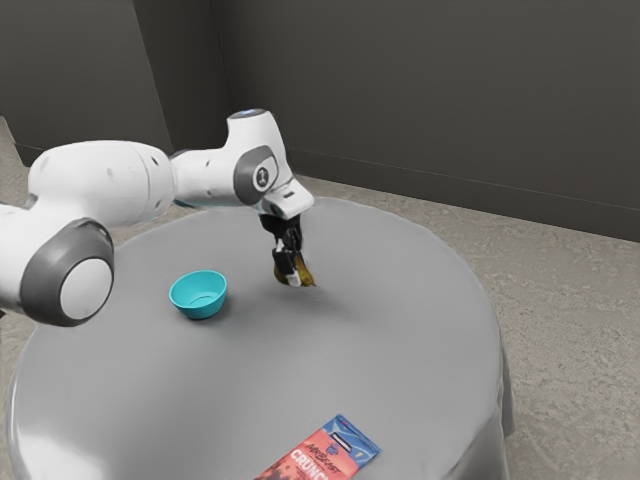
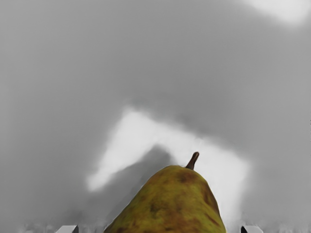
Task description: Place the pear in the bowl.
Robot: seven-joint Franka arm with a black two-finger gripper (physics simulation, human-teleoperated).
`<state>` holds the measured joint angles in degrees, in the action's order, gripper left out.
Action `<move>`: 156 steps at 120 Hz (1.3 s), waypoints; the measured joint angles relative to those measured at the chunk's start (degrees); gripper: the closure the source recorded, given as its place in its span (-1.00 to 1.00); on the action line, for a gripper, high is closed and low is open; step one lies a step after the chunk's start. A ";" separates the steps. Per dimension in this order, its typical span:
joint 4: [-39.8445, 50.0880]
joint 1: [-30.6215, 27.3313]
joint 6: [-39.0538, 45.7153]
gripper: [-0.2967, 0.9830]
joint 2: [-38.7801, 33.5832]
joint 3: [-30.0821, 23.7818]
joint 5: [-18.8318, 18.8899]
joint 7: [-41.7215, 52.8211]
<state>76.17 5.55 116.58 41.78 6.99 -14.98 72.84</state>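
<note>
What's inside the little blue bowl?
Just its own bare blue-green bottom and sides: the bowl has no food in it, and the pear is outside. The near wall hides its own inner side.

Counted in the exterior view: one bowl (image 1: pixel 199 297), left of centre in the frame; one pear (image 1: pixel 308 277), near the centre; and one printed packet (image 1: pixel 322 452), at the bottom edge. One round table (image 1: pixel 400 300) was recorded across the middle and lower frame, with one arm (image 1: pixel 105 185) at the upper left, bearing one gripper (image 1: pixel 289 282). The wrist view's tally was one pear, with one stem (image 2: pixel 194 159), low in the frame.
</note>
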 joint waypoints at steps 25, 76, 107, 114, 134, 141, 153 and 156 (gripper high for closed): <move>7.53 -2.82 -3.52 -0.01 -6.91 6.34 -0.49 0.11; 11.57 -6.75 -6.14 -0.28 -9.28 8.21 -0.62 0.50; 11.06 -6.78 -8.45 -0.46 -11.58 8.13 -0.70 0.60; 11.05 -6.75 -9.20 -0.48 -13.51 8.06 -0.69 0.59; 10.03 -3.93 -14.48 -0.51 -26.73 5.89 4.66 -4.41; 6.28 -2.59 -18.87 -0.52 -31.11 3.42 8.23 -9.39; 2.85 -2.04 -24.91 -0.52 -34.49 -0.34 11.60 -18.30; 2.59 -1.94 -26.03 -0.52 -34.91 -1.01 12.13 -20.43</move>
<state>78.76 3.61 90.55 6.87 5.98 -2.85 52.41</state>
